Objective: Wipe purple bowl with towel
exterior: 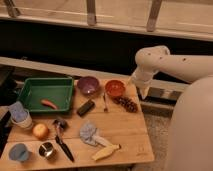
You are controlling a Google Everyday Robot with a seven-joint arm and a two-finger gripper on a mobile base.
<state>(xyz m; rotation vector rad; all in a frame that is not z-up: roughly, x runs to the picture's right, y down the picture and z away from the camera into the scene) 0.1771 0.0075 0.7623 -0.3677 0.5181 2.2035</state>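
The purple bowl [88, 85] stands at the back of the wooden table [125, 130], just right of a green tray. Nearer the front, the light grey-blue towel [89, 133] lies crumpled in the table's middle. My white arm bends down from the right, and the gripper [143, 93] hangs at the table's back right corner, to the right of the orange-red bowl [115, 88]. It is well apart from both the purple bowl and the towel. It is open, with nothing in it.
The green tray [30, 86] holds a red-orange stick. A black block [85, 107], a fork [105, 102] and a dark cluster [128, 104] lie mid-table. A pale yellow banana-like thing [106, 152], black-handled tool [63, 142], metal cup [46, 149], blue cup [19, 152] and orange fruit [40, 131] sit in front.
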